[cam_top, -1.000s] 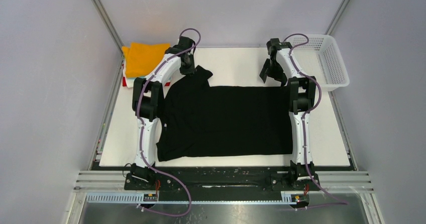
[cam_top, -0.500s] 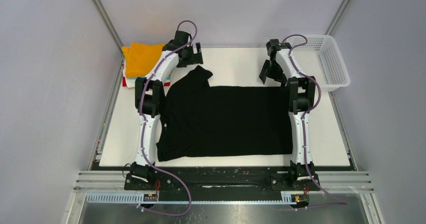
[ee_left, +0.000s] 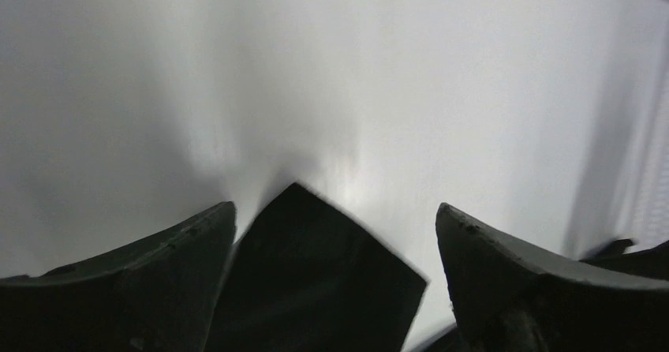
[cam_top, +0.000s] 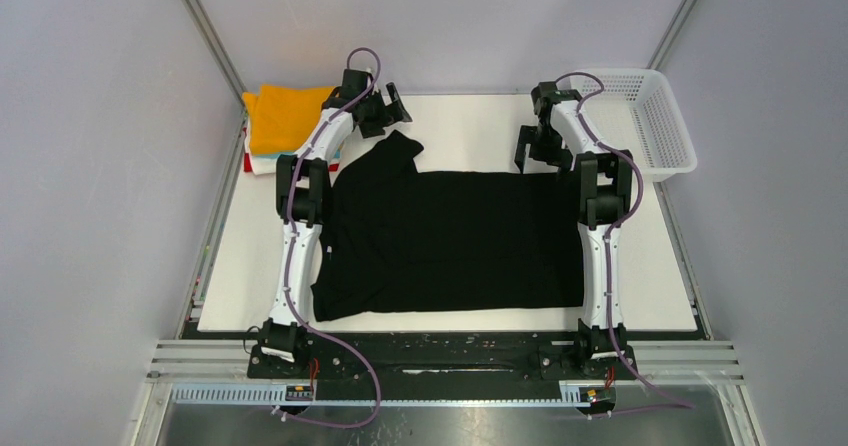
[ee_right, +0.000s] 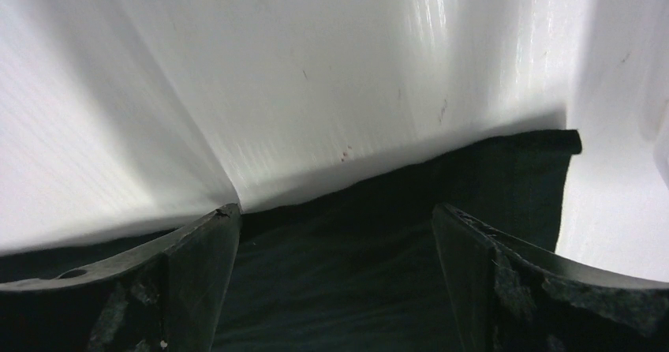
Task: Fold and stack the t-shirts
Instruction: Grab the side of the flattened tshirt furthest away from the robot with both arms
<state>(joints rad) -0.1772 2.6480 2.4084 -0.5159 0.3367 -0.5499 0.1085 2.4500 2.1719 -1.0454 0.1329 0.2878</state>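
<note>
We saw the black t-shirt (cam_top: 450, 241) spread flat on the white counter (cam_top: 470, 126), long side running left to right, one sleeve (cam_top: 400, 151) sticking out toward the far left. We noted the left claw (cam_top: 388, 109) just past that sleeve, jaws wide, nothing held. In its wrist view the sleeve tip (ee_left: 315, 281) showed between the two fingers (ee_left: 150, 281), not pinched. We noted the right claw (cam_top: 537, 151) at the shirt's far right corner, jaws wide too, empty. Its wrist view showed the shirt's far edge and corner (ee_right: 544, 170) on the counter beyond the spread fingers (ee_right: 513, 289). We marked the orange t-shirt (cam_top: 282, 116) folded on top of a small stack at the far left edge, with white and red cloth (cam_top: 256, 162) peeking out under it. The white mesh basket (cam_top: 650, 126) sat at the far right corner, beside the right arm.
</note>
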